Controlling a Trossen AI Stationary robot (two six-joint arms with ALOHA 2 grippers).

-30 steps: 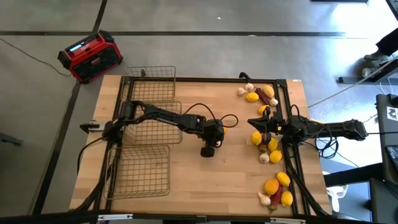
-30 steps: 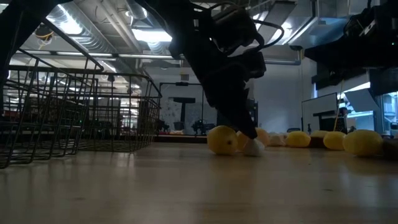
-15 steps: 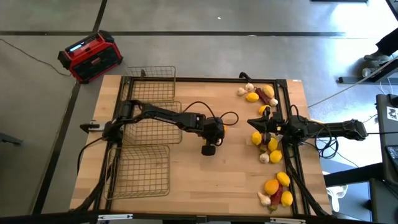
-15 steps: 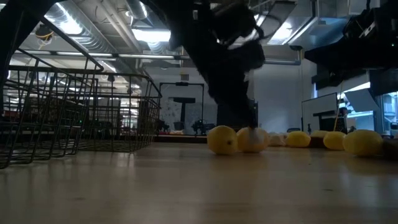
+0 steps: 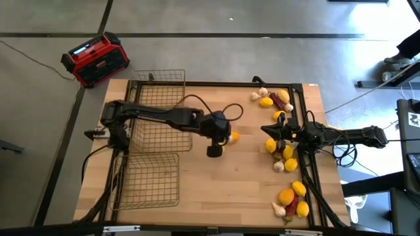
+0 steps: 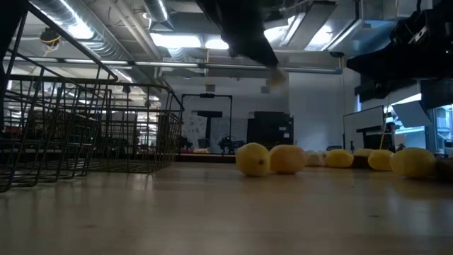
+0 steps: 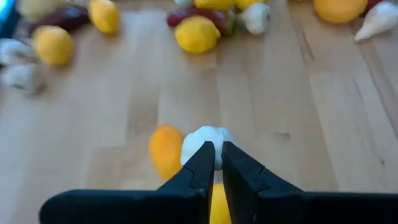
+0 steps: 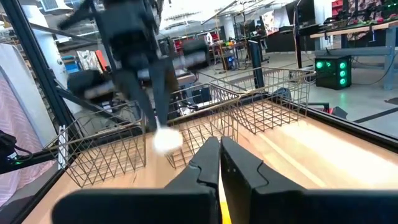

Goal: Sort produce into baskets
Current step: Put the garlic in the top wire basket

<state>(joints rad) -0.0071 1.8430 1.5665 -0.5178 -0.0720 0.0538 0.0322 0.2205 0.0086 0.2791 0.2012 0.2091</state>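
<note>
Near the middle of the table (image 5: 216,190), we see the left gripper (image 7: 214,151) raised off the wood, its fingers clamped on a whitish garlic bulb (image 7: 205,140) held at their tips. Directly beneath it, two lemons (image 6: 253,159) lie touching on the boards. Beside the left arm stand the three wire baskets (image 5: 155,177). Over at the table's right edge, the right gripper (image 8: 219,149) waits pinched together with nothing in it, among the scattered produce (image 5: 287,157).
</note>
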